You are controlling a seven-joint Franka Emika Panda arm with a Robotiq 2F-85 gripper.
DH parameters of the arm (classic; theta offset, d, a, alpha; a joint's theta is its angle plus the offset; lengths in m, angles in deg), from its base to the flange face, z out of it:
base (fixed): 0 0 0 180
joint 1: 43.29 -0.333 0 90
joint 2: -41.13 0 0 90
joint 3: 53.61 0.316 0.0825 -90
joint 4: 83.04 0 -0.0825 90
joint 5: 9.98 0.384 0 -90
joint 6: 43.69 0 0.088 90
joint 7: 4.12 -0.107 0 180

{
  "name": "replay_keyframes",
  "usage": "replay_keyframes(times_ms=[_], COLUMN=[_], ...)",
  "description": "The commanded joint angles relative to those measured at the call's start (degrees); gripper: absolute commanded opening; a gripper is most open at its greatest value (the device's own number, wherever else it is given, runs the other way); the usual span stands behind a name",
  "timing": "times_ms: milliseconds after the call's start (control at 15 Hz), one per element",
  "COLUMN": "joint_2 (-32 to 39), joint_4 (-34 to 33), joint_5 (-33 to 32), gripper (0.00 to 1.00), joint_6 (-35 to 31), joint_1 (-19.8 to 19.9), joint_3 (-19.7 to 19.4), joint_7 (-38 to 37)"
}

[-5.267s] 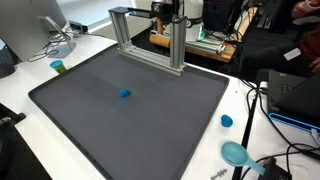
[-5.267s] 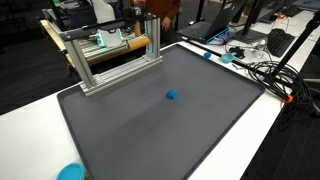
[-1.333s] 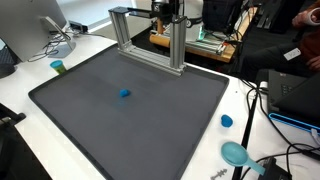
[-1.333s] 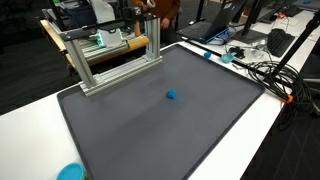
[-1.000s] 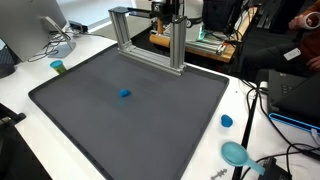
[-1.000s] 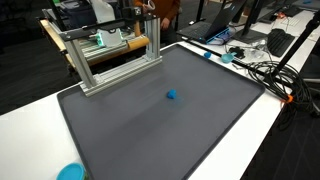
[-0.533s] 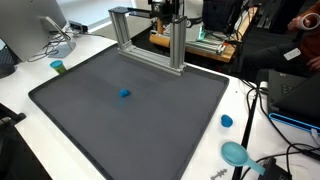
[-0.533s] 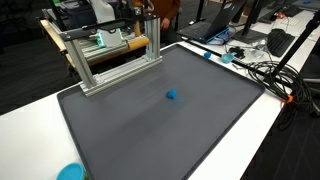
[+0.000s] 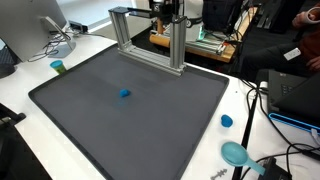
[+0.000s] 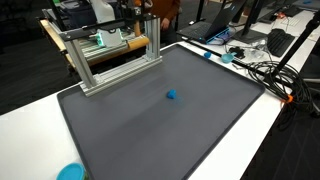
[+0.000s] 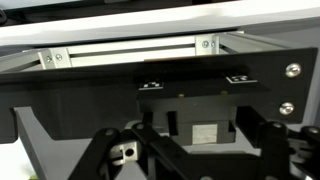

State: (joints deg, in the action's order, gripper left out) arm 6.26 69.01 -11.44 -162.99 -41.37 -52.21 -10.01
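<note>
A small blue object point(image 9: 125, 94) lies alone on the large dark mat point(image 9: 130, 125); it shows in both exterior views point(image 10: 171, 96). My gripper point(image 9: 165, 10) hangs at the back of the table, above and behind the aluminium frame point(image 9: 150, 40), far from the blue object. In the wrist view the two fingers point(image 11: 185, 150) stand wide apart with nothing between them, facing a black box with a white label point(image 11: 205, 133) and an aluminium bar point(image 11: 130, 52).
The aluminium frame point(image 10: 110, 55) stands at the mat's point(image 10: 160, 130) far edge. On the white table lie a blue lid point(image 9: 227, 121), a teal scoop point(image 9: 236, 153), a small teal cup point(image 9: 58, 67), cables and laptops. Another blue item point(image 10: 70, 172) sits at a table edge.
</note>
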Motion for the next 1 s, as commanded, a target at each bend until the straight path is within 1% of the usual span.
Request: replay_keyframes(times_ms=[0,533,733,867,933], joint_2=[-2.86,-3.92,-3.69,-3.63,-3.64], joint_4=[2.78,4.4,5.01,5.32,5.52], joint_5=[1.2,1.11,0.84,0.76,0.74], gripper=[0.83,0.78,0.81,0.8,0.77], joint_6=[-1.17,-2.99,-3.98,-4.32,-4.51], joint_1=[-0.86,-1.85,-2.27,-2.37,-2.37], joint_3=[-1.17,-0.46,-0.04,0.06,0.03], joint_7=[2.07,2.83,2.58,2.51,2.52])
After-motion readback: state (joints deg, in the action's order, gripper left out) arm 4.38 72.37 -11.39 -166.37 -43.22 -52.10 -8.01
